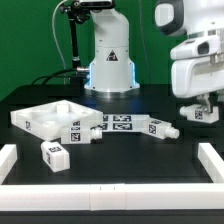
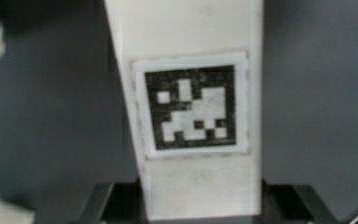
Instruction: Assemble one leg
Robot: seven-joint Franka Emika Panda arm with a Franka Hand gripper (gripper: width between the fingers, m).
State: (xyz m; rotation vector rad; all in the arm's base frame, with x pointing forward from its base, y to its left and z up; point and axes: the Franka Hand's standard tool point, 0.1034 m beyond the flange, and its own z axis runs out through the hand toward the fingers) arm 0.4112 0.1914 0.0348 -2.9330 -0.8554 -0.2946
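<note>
One leg (image 2: pixel 195 110) fills our wrist view, clamped between the dark fingers of our gripper (image 1: pixel 199 109), raised at the exterior view's right, well apart from the panel (image 1: pixel 55 117), so a loose pinch could let it tilt and miss its corner hole.

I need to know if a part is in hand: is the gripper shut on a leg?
Shut on a leg. In the wrist view a tagged white leg runs between the gripper fingers, which flank it closely.
</note>
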